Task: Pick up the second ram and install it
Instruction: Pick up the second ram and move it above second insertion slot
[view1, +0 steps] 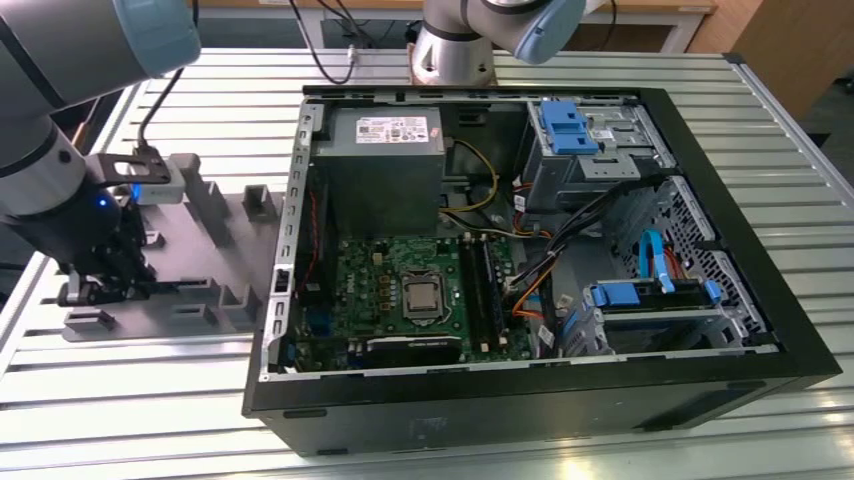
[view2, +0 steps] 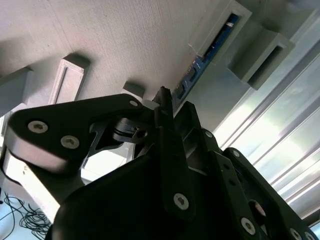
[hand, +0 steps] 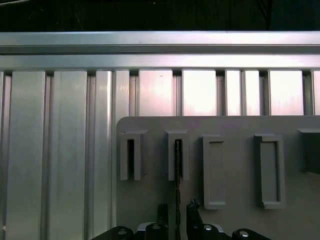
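Observation:
The second ram (view2: 212, 45) is a thin dark-blue stick standing on edge in a slot of the grey holder plate (view1: 200, 250), at the exterior view's left. In the first wrist view the ram (hand: 177, 170) shows edge-on, running from its slot down between my fingers. My gripper (hand: 177, 214) straddles the stick's near end, one finger on each side with a small gap showing, so it is open. In the exterior view the gripper (view1: 96, 290) is low over the holder's near end. The green motherboard (view1: 400, 290) lies inside the open computer case (view1: 534, 400).
The holder plate carries several raised empty slot blocks (hand: 216, 170). The black case fills the middle and right of the ribbed metal table (view1: 134, 400), with a power supply (view1: 380, 150), loose cables and blue drive clips (view1: 567, 125) inside. The arm's base (view1: 454, 50) stands behind the case.

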